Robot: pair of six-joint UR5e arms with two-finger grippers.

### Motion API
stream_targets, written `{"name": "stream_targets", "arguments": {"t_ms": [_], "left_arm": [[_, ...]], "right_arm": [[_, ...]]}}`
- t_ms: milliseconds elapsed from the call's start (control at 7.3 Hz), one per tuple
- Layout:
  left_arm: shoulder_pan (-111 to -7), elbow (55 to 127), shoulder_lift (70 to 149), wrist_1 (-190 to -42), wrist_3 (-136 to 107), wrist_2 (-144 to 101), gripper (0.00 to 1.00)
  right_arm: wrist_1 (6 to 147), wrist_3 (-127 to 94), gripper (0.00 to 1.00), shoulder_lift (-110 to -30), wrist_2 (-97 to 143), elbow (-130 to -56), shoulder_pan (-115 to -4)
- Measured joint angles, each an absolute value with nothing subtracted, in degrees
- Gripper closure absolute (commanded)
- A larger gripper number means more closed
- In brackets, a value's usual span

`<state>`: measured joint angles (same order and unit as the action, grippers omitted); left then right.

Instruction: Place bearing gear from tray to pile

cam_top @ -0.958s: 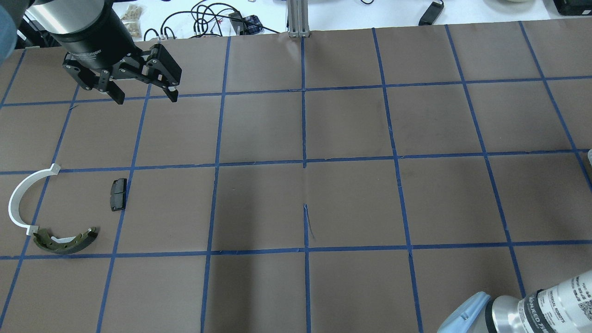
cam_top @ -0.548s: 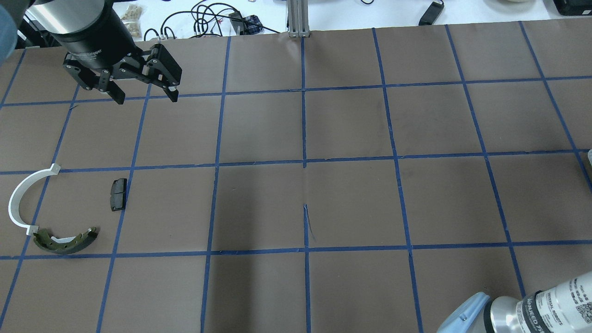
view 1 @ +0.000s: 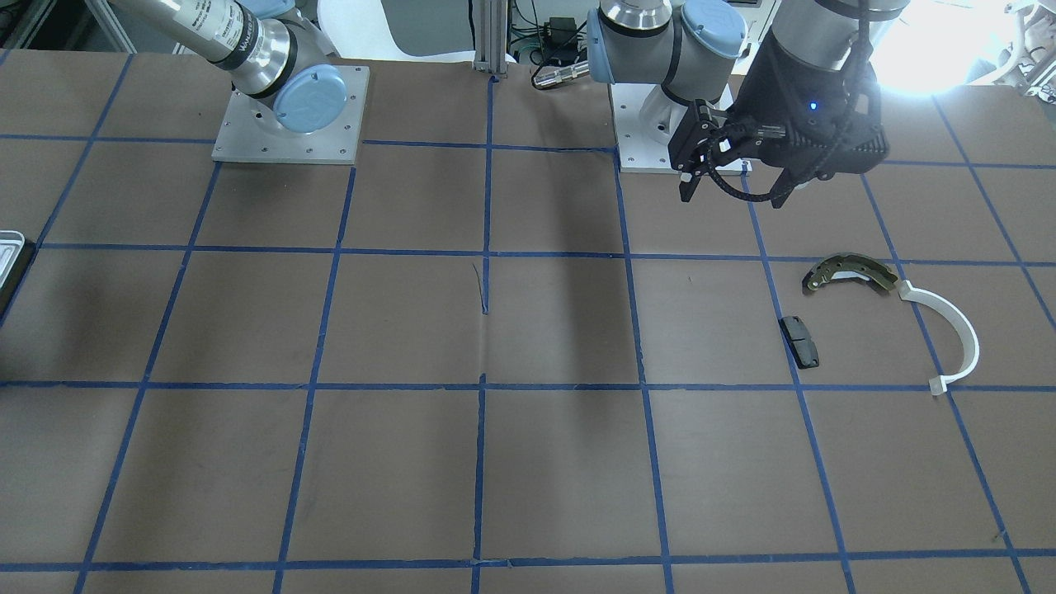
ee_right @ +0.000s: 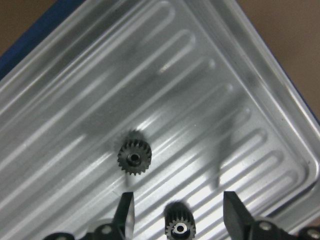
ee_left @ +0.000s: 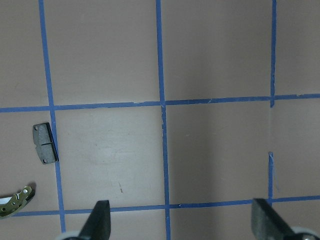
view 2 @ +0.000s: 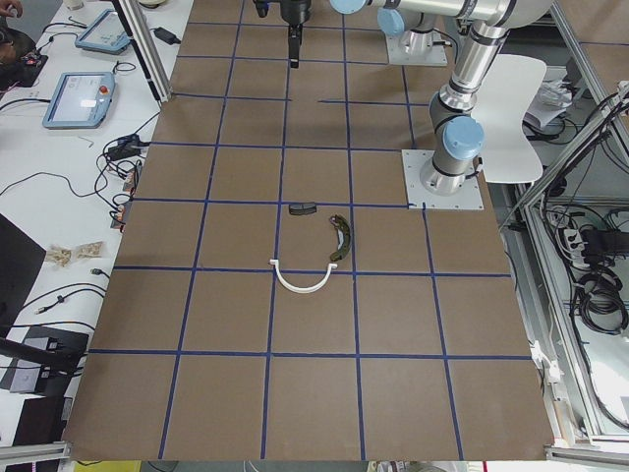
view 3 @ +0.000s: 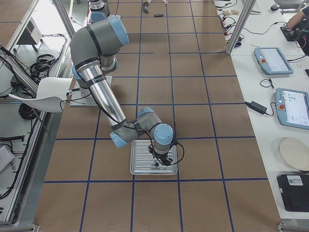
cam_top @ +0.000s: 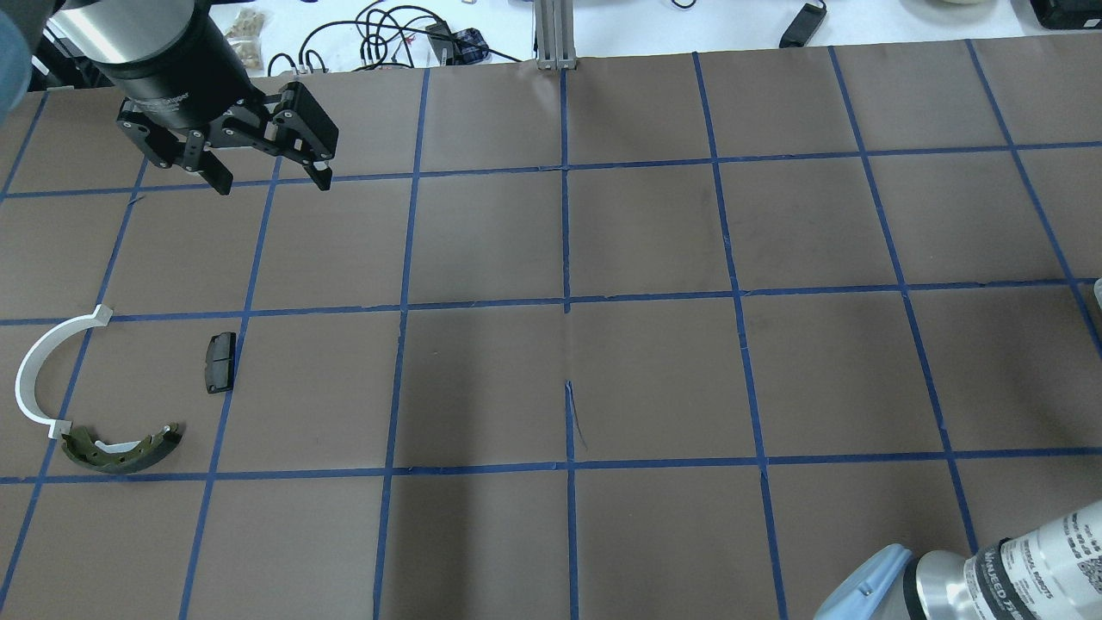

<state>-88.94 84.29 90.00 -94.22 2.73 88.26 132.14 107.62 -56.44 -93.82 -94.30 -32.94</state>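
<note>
In the right wrist view two small dark toothed bearing gears lie on the silvery ridged tray [ee_right: 210, 100]. One bearing gear [ee_right: 134, 158] lies ahead of the fingers and the other bearing gear [ee_right: 179, 226] lies between them. My right gripper [ee_right: 179, 215] is open just above the tray, and the exterior right view shows it over the tray [view 3: 140, 165]. My left gripper [cam_top: 271, 179] is open and empty, held high beyond the pile. The pile holds a white arc [cam_top: 36, 370], a black pad [cam_top: 219, 362] and an olive brake shoe [cam_top: 120, 449].
Brown table paper with a blue tape grid. The tray's end shows at the left edge of the front view [view 1: 8, 247]. Cables and tablets lie beyond the table's far edge [cam_top: 387, 34]. The right arm's elbow [cam_top: 869, 590] shows at the overhead view's lower right.
The right arm's elbow has shifted very slightly in the overhead view. The left gripper and the pile have not moved.
</note>
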Motion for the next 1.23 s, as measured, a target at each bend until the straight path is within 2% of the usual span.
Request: {"name": "stream_targets", "arguments": {"t_ms": [137, 274, 548, 821, 1232], "left_arm": [[-88.94, 84.29, 90.0, -94.22, 2.72, 88.25, 0.0], [-88.94, 84.29, 90.0, -94.22, 2.73, 88.25, 0.0], [-88.95, 84.29, 90.0, -94.22, 2.72, 88.24, 0.0], [-88.95, 84.29, 90.0, -94.22, 2.72, 88.24, 0.0], [-88.94, 84.29, 90.0, -94.22, 2.74, 88.24, 0.0]], "right_arm": [[133.09, 108.05, 0.4, -55.85, -93.74, -94.37, -32.82], [133.43, 108.23, 0.66, -55.62, -93.71, -94.36, -32.63], [133.58, 108.33, 0.9, -55.58, -93.77, -94.29, -32.31], [133.55, 108.04, 0.97, -55.7, -93.92, -94.35, -32.27], [127.78, 99.65, 0.95, -60.75, -94.08, -94.79, -33.35]]}}
